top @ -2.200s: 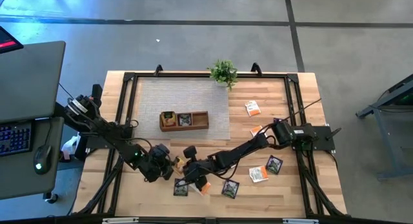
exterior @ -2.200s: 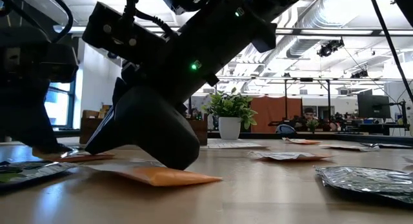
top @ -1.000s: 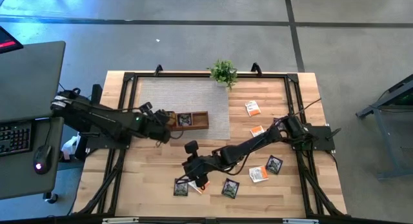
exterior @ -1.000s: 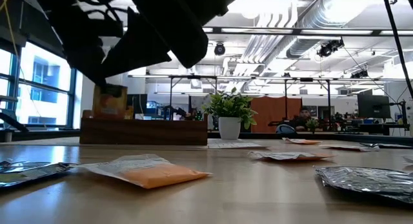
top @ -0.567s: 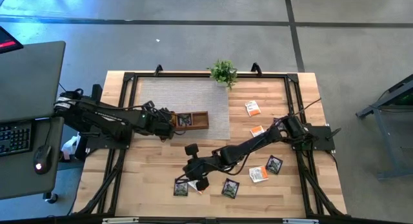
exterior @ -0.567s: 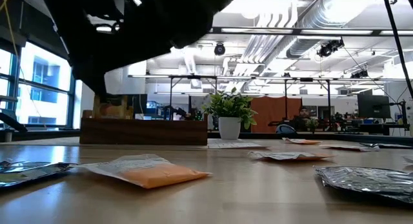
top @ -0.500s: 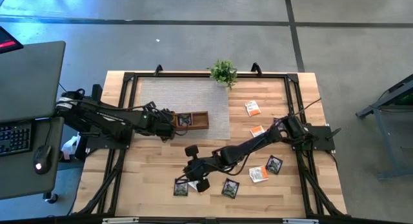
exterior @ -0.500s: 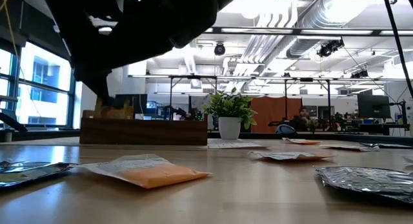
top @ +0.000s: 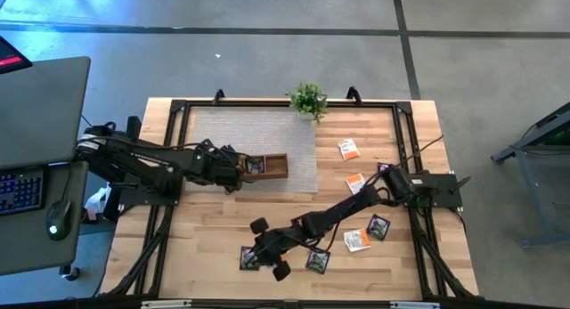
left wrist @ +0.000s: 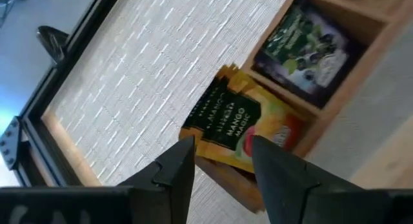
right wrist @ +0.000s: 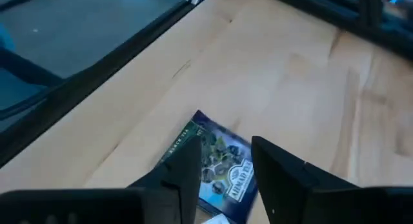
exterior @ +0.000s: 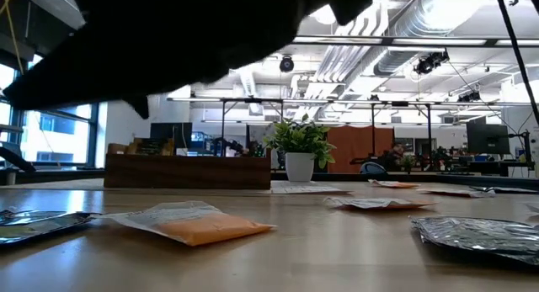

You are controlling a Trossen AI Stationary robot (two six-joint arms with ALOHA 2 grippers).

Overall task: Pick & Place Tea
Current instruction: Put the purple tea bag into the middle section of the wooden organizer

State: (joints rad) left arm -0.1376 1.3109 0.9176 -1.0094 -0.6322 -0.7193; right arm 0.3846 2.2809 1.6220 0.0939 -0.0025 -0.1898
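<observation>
Hovering over wooden tray (top: 267,166) on grey mat (top: 294,131): left gripper (left wrist: 219,161), fingers parted, orange sachet (left wrist: 240,126) released in end compartment. Poised low over dark sachet (right wrist: 219,161) near front edge of light wood table (top: 214,233): right gripper (right wrist: 222,166), fingers spread, nothing grasped. Potted plant (exterior: 301,153) at back edge; open office hall beyond.

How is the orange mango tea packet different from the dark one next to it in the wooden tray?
The mango packet is orange and yellow; the dark packet has purple and green print. The mango packet stands tilted at the tray's end compartment; the dark packet lies flat in the neighbouring one. Both are small, square sachets.
</observation>
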